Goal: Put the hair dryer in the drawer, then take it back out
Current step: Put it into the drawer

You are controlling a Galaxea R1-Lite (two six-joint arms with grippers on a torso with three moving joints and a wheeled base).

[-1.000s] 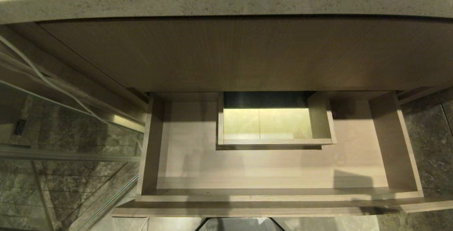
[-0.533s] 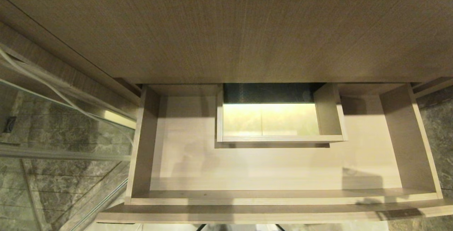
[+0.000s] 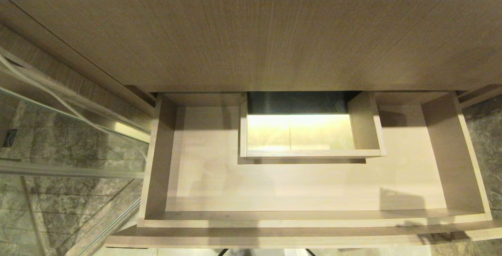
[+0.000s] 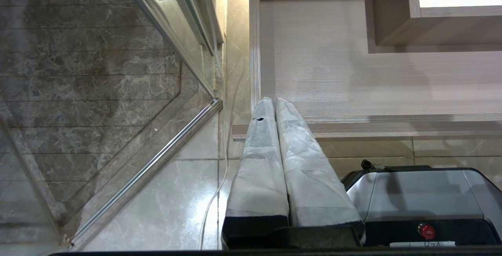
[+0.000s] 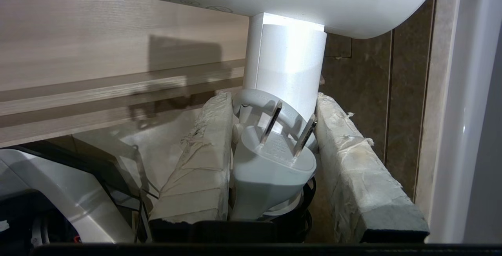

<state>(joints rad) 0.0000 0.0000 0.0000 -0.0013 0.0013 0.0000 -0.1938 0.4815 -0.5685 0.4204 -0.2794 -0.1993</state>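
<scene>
The wide pale wooden drawer (image 3: 298,185) sits open, the right claw (image 5: 274,130) squeezing the small white plastic hair dryer (image 5: 286,64) near its five o'clock corner, left claw (image 4: 275,105) closed.

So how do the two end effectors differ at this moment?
The right end effector is shut on the hair dryer, gripping its handle with the plug between the fingers; the left end effector is shut and holds nothing. The right one's fingers stand apart around the handle; the left one's fingers press together. Both have pale taped padding and sit near the front of the open drawer.
</scene>
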